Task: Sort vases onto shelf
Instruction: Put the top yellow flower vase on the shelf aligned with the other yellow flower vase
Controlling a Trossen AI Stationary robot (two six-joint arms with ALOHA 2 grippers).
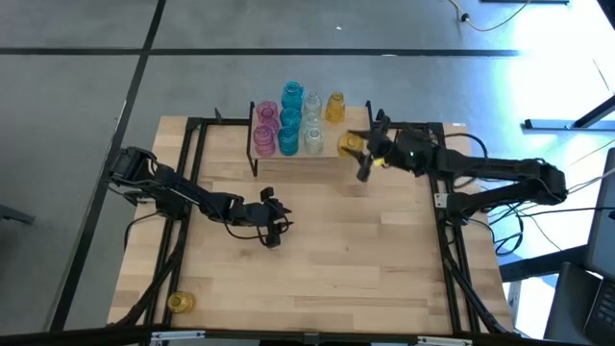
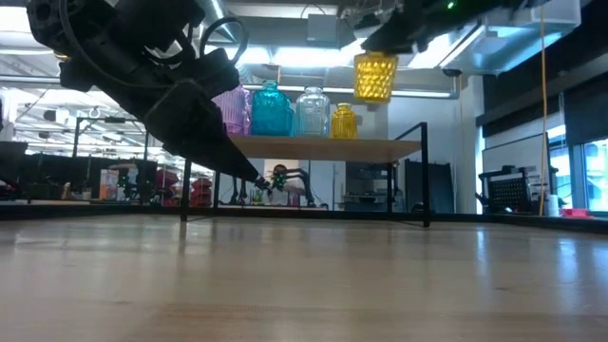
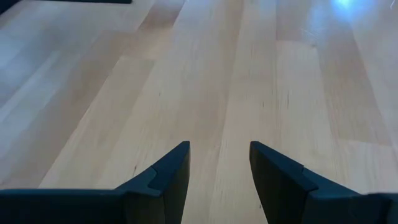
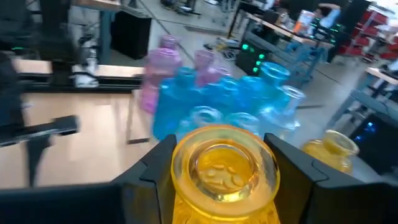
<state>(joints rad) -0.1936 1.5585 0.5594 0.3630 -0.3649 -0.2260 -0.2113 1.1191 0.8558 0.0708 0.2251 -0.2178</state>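
Light-wood worktop; shelf at its far edge carries pink, blue, clear and amber vases. Right gripper pinches an amber vase above the shelf's right end. Placement step; next, lower beside the amber one. Left gripper spread, empty, mid-worktop.

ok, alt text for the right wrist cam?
The right gripper holds a yellow vase between its two dark fingers, seen from above its open mouth. Beyond it stand blue vases, pink vases and another yellow vase, with a blurred room behind.
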